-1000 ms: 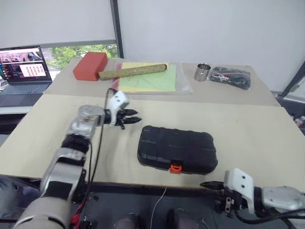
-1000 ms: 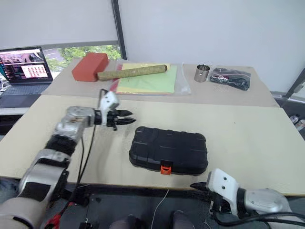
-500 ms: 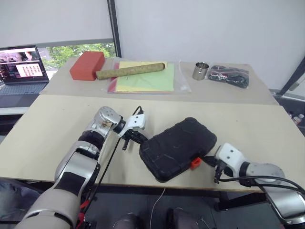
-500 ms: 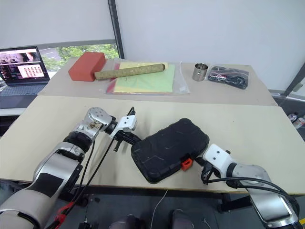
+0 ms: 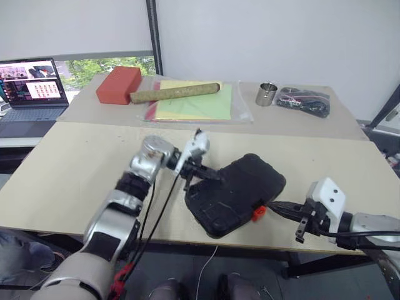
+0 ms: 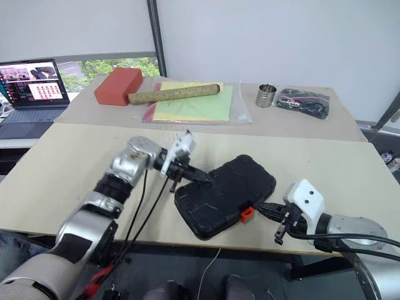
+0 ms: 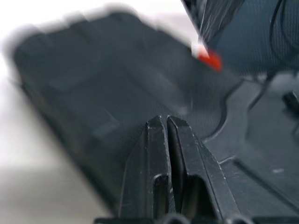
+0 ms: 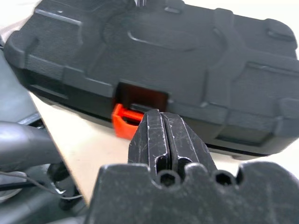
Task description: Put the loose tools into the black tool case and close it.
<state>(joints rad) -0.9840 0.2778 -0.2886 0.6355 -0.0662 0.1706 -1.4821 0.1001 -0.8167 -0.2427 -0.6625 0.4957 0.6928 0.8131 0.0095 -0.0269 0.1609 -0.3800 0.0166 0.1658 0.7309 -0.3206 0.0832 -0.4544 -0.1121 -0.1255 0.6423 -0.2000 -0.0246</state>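
Since the case has swung askew near the table's front edge, left gripper pressed together on its lid, right gripper pinched shut at the orange latch, unlatching looks underway.

Red block, steel cup, cable bundle, laptop on tables

The beige tabletop carries the closed black tool case, skewed at its near edge; along the far edge lie a red block, green sheets, a metal cup and a cable bundle.
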